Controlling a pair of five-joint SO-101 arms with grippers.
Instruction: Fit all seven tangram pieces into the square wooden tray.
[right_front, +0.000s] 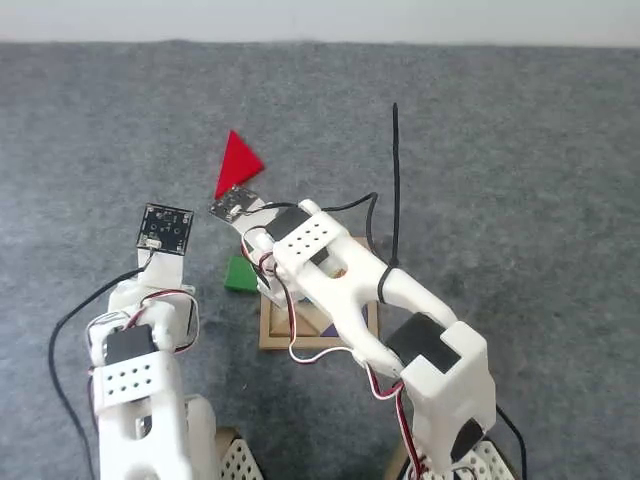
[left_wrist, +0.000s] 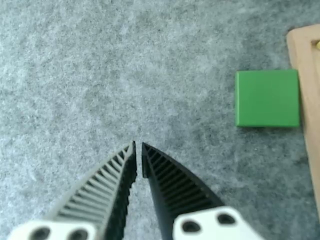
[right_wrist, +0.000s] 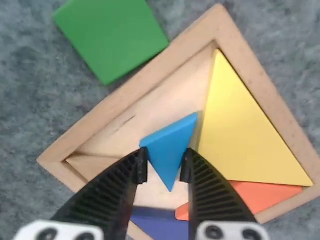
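Observation:
My right gripper (right_wrist: 164, 167) is closing on a blue triangle (right_wrist: 170, 147), which is on the bare floor of the square wooden tray (right_wrist: 125, 102). The triangle's point is beside the big yellow triangle (right_wrist: 240, 130) lying in the tray. An orange piece (right_wrist: 260, 195) and a purple piece (right_wrist: 157, 222) also lie in the tray. A green square (left_wrist: 267, 97) rests on the grey mat just outside the tray's rim (left_wrist: 306, 55). My left gripper (left_wrist: 138, 147) is shut and holds nothing, over bare mat a little away from the green square. A red triangle (right_front: 238, 160) lies farther back.
The right arm (right_front: 330, 275) stretches over the tray (right_front: 272, 335) and hides most of it. The left arm (right_front: 140, 370) stands at the front left. A black cable (right_front: 395, 180) rises behind the tray. Grey mat lies all around.

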